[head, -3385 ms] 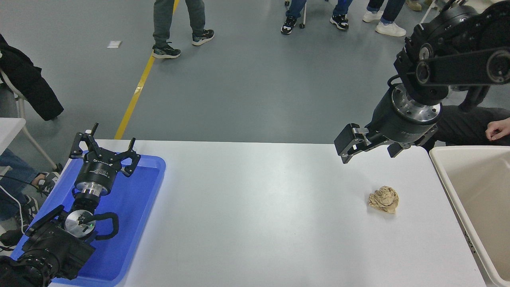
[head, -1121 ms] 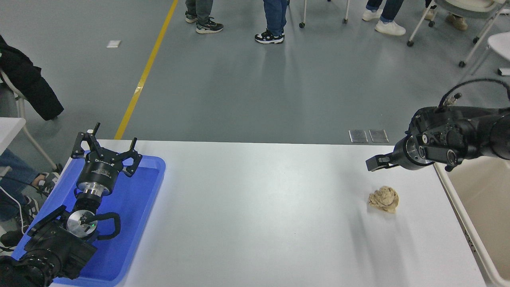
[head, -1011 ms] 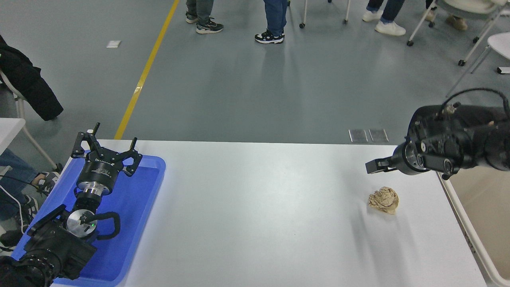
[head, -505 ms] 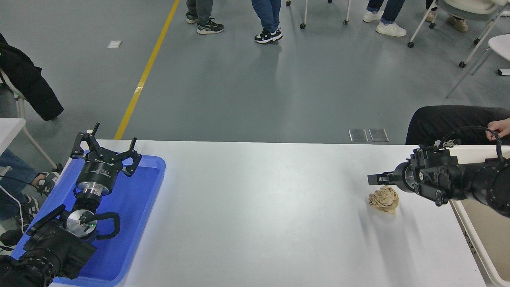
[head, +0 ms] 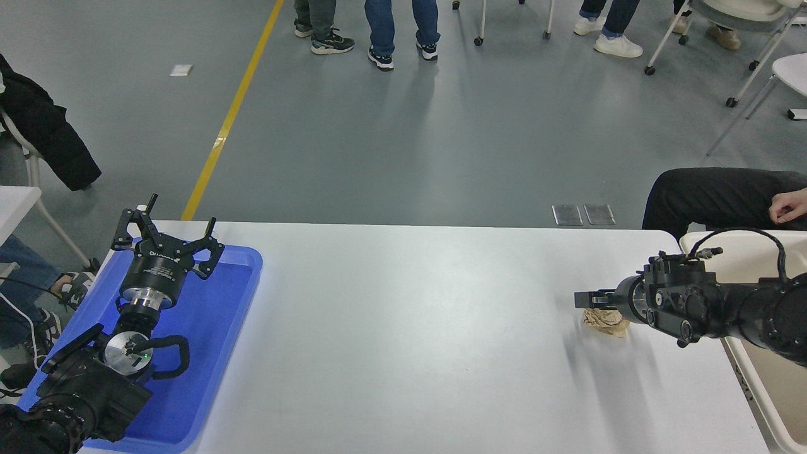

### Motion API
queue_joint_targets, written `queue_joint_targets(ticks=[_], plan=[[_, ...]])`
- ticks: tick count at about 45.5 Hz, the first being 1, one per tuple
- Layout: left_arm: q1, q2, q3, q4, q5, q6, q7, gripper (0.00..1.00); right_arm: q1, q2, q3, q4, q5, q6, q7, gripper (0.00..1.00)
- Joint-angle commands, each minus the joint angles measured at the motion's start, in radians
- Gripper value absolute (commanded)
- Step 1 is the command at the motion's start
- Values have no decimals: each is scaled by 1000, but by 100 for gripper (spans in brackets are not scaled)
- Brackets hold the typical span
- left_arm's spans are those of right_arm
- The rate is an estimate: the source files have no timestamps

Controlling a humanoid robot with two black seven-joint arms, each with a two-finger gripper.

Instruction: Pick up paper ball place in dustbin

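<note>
i count one paper ball on the white table, near the right end, just short of the one dustbin, whose cream rim runs along the table's right edge. the ball lies on the tabletop, partly hidden by my right gripper, which reaches steeply down from the right and sits directly over the ball's top. from this high camera i see only one dark finger tip pointing left, so i cannot tell whether the fingers are spread or closed, nor whether they touch the paper.

two arms in all. the left gripper is parked at the lower left, over the one blue tray, its fingers splayed wide with nothing between them.

beyond the far edge, a seated person's dark-trousered leg and one hand show at the right, just behind the dustbin. on the grey floor further back i count three pairs of standing legs along the top edge, one yellow line, and a black coat hanging at the left.
</note>
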Motion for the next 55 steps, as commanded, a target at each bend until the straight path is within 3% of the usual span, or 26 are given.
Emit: queue_joint_targets(ticks=[1, 3, 9, 17, 21, 34, 47, 55], plan=[[0, 1, 0, 0, 0, 0, 0, 100, -28, 0, 22, -5, -23, -4, -1, 96], [0, 1, 0, 0, 0, 0, 0, 100, -28, 0, 22, -5, -24, -3, -1, 88], [0, 1, 0, 0, 0, 0, 0, 100, -35, -3, 22, -5, -29, -4, -1, 50], [0, 1, 0, 0, 0, 0, 0, 100, -32, -4, 22, -2, -53, -3, 1, 31], [0, 1, 0, 0, 0, 0, 0, 100, -20, -6, 20, 7, -56, 8, 3, 6], [-2, -2, 0, 0, 0, 0, 1, 100, 172, -122, -26, 168, -116, 22, 4, 0], [-2, -2, 0, 0, 0, 0, 1, 100, 656, -251, -238, 591, -127, 82, 7, 0], [-2, -2, 0, 0, 0, 0, 1, 100, 909, -257, -310, 737, -125, 195, 7, 0]])
